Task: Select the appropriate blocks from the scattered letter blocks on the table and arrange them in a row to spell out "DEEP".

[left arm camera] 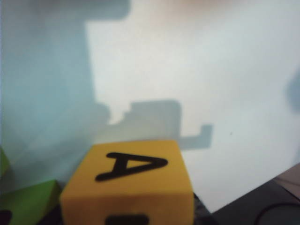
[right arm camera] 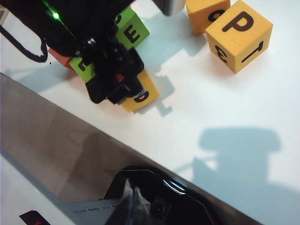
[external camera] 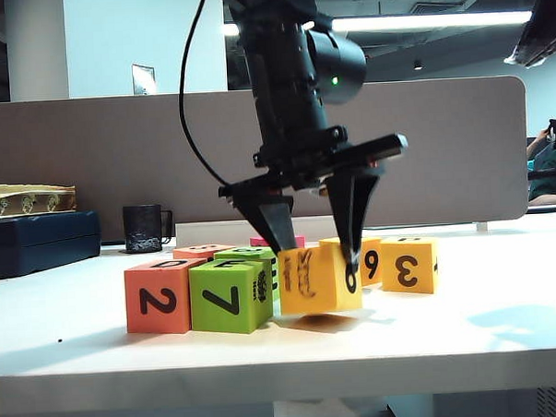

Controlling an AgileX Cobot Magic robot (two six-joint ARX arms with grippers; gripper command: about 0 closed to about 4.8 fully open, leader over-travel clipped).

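Left gripper (external camera: pixel 321 248) pointing down at table centre, 2 black fingers (external camera: pixel 277 229) part-way apart, clamped on either side of the yellow block (external camera: pixel 318 279) with the alligator drawing, which is held just above the white table (external camera: pixel 450 339). Same yellow block (left arm camera: pixel 129 185) at the bottom of the left wrist view, a black A on top. Near but apart at its 9 o'clock in the exterior view: lime-green block (external camera: pixel 228 296) showing a 7, then red-orange block (external camera: pixel 158 297) showing a 2. At 3 o'clock, near but apart: 2 amber blocks, 1 (external camera: pixel 371 258) showing a 6, 1 (external camera: pixel 408 265) showing a 3. Behind the row: pink block (external camera: pixel 261 241), mostly hidden. Right gripper at the top-right edge of the exterior view, closed.
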